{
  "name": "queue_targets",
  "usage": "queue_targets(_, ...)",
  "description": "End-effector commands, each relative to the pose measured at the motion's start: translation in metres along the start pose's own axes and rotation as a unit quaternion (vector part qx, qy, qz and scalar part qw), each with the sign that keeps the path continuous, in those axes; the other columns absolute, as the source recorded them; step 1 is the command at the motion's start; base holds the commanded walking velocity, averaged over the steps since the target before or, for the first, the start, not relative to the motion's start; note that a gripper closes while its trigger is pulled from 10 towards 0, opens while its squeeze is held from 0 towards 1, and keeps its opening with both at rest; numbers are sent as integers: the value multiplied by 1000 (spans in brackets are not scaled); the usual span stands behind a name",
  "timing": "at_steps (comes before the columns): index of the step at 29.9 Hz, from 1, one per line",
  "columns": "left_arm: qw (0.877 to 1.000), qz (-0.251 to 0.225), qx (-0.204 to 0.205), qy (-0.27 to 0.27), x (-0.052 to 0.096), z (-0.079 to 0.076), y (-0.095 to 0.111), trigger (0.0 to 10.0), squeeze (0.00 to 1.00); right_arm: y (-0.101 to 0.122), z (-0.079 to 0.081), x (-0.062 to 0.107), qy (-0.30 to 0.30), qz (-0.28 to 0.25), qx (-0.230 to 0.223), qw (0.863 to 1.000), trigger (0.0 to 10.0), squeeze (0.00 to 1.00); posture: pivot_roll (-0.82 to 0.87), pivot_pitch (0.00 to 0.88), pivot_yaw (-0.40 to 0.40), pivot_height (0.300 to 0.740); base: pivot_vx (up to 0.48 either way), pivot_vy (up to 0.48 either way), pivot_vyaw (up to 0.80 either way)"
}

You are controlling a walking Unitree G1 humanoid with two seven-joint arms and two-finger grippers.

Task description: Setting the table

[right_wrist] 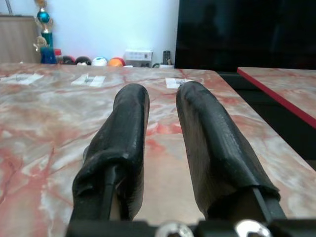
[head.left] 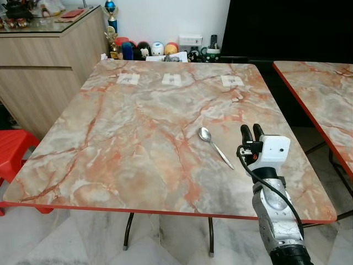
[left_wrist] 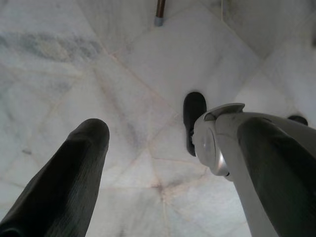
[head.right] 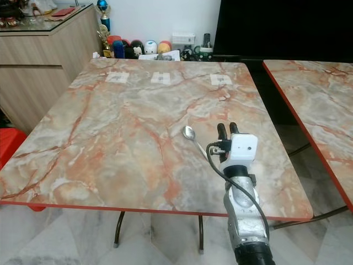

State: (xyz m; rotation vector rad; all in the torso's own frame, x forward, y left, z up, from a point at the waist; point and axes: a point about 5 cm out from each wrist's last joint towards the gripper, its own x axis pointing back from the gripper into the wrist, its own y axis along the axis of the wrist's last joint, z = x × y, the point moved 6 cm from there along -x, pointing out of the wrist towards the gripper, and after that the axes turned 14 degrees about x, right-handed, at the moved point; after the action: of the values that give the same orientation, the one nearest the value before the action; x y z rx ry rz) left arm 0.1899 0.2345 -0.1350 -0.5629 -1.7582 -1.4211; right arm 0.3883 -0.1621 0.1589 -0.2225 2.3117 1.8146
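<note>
A metal spoon [head.left: 215, 146] lies flat on the marble table [head.left: 138, 138], right of centre, its bowl pointing toward the far side. My right gripper [head.left: 251, 131] hovers just right of the spoon's handle, near the table's front right part. It is open by a narrow gap, and its black fingers [right_wrist: 131, 128] have nothing between them as they point along the tabletop toward the far edge. My left gripper [left_wrist: 84, 163] hangs idle beside my leg over the white floor tiles.
Three small paper cards [head.left: 171, 79] lie along the table's far edge. A second marble table [head.left: 322, 88] stands to the right across a narrow gap. A wooden cabinet [head.left: 44, 66] and a red stool [head.left: 14, 149] are on the left. Toys and trophies [head.left: 157, 48] line the back wall.
</note>
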Motion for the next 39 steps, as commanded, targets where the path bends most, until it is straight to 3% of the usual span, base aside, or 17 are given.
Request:
queue_targets(1, 1000, 16, 2, 6, 2, 4, -11, 10000, 0, -2, 5, 0, 8, 7, 0, 1000, 10000, 0, 17, 84, -27, 740, 255, 0, 800)
queue_targets(18, 1000, 17, -9, 4, 3, 3, -13, 10000, 0, -4, 9, -1, 14, 15, -11, 1000, 10000, 0, 16, 91, -28, 740, 183, 0, 104)
queue_targets(21, 1000, 17, -9, 4, 3, 2, -13, 10000, 0, -10, 13, -1, 19, 36, -35, 999, 10000, 0, 17, 93, -28, 740, 0, 0, 0)
queue_targets(30, 1000, 17, -7, 1, 2, 0, -12, 10000, 0, -26, 22, 2, 51, 71, -4, 996, 10000, 0, 17, 97, -28, 740, 0, 0, 0)
queue_targets(39, 1000, 15, -7, 0, 2, -2, -11, 10000, 0, -16, 25, 0, 54, 52, -17, 997, 10000, 0, 17, 96, -29, 740, 134, 0, 0)
